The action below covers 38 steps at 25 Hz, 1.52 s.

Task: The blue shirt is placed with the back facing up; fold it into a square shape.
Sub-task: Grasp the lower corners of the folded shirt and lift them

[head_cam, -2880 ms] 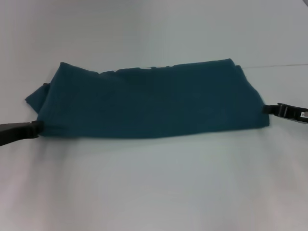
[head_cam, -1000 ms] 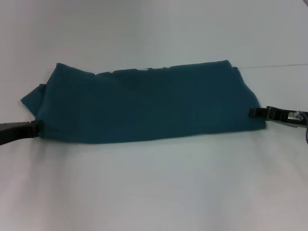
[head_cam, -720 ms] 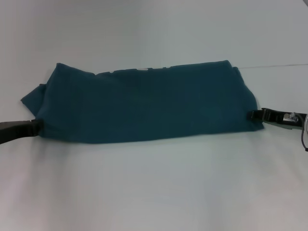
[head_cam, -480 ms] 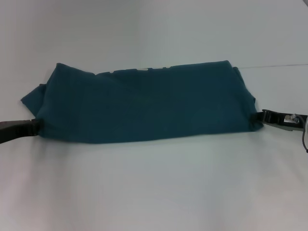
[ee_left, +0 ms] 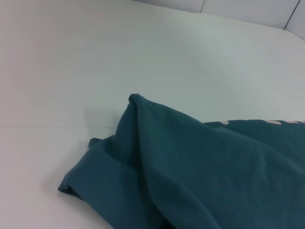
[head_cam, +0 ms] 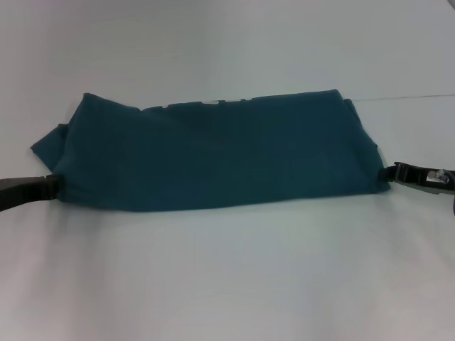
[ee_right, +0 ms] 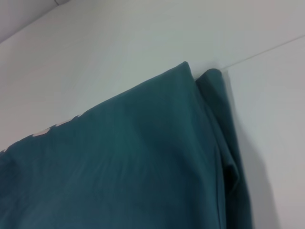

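Observation:
The blue shirt (head_cam: 213, 153) lies folded into a long band across the white table, with a sleeve poking out at its left end (head_cam: 44, 145). A thin strip of pale print shows along its far edge (head_cam: 206, 103). My left gripper (head_cam: 53, 187) rests at the shirt's near left corner, touching the cloth. At the near right corner, my right gripper (head_cam: 398, 172) sits at the fabric's edge. The left wrist view shows the rumpled sleeve end of the shirt (ee_left: 200, 171). In the right wrist view the layered right end of the shirt (ee_right: 133, 167) fills the picture.
The white table (head_cam: 227, 284) spreads wide in front of and behind the shirt. A thin seam line (head_cam: 412, 96) runs across the table at the far right.
My right gripper came down a little at the shirt's right edge. The shirt's near right corner shifted slightly. The left gripper has not moved.

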Motion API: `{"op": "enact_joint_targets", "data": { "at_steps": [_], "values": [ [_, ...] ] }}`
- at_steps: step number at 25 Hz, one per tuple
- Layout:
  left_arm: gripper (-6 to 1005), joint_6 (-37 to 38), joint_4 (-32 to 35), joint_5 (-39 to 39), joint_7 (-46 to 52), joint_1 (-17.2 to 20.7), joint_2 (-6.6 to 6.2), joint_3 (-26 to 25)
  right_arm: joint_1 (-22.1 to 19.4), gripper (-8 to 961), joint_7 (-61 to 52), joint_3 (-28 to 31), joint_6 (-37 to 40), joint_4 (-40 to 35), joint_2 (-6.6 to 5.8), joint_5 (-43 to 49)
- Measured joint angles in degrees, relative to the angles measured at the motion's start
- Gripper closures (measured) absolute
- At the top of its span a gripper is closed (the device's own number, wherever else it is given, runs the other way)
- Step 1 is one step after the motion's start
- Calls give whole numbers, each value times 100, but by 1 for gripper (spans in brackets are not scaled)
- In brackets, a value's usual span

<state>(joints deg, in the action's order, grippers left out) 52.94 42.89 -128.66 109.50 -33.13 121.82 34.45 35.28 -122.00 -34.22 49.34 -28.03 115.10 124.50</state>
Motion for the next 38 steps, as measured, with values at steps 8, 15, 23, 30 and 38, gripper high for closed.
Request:
{"op": "enact_joint_targets", "data": {
  "at_steps": [8, 15, 23, 30, 38],
  "values": [
    [910, 86, 62, 7, 58, 61, 0, -42, -357, 936, 431, 41, 544, -146, -65, -668],
    [906, 156, 118, 9, 61, 150, 0, -44, -681, 927, 534, 130, 942, -226, -84, -848],
    [901, 320, 333, 9, 115, 386, 16, -107, -956, 917, 664, 168, 1229, -423, -23, -1094],
    [897, 337, 343, 8, 101, 461, 31, -114, -958, 909, 682, 141, 1250, -409, -16, -1098],
    [892, 448, 354, 8, 146, 465, 35, -122, -936, 899, 695, 171, 1258, -417, -3, -1124]
  ]
}}
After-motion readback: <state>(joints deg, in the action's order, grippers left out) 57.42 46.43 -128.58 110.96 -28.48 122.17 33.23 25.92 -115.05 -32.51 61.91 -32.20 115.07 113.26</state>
